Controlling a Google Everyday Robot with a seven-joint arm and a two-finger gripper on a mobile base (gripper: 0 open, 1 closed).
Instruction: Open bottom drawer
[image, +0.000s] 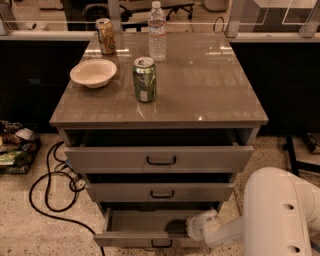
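The bottom drawer (142, 221), lowest of three grey drawers, stands pulled out toward me, and its plain pale grey inside shows. Its small black handle (161, 244) sits on the front panel at the lower edge of the view. My gripper (193, 227) reaches in from the right on a white arm (280, 215). It sits low at the drawer's right end, just behind the front panel. Its tips are lost in shadow inside the drawer.
The top drawer (160, 159) and the middle drawer (161, 192) also stand partly out. On the cabinet top are a white bowl (93, 73), a green can (144, 79), a second can (105, 36) and a water bottle (157, 31). A black cable (47, 192) loops on the floor at left.
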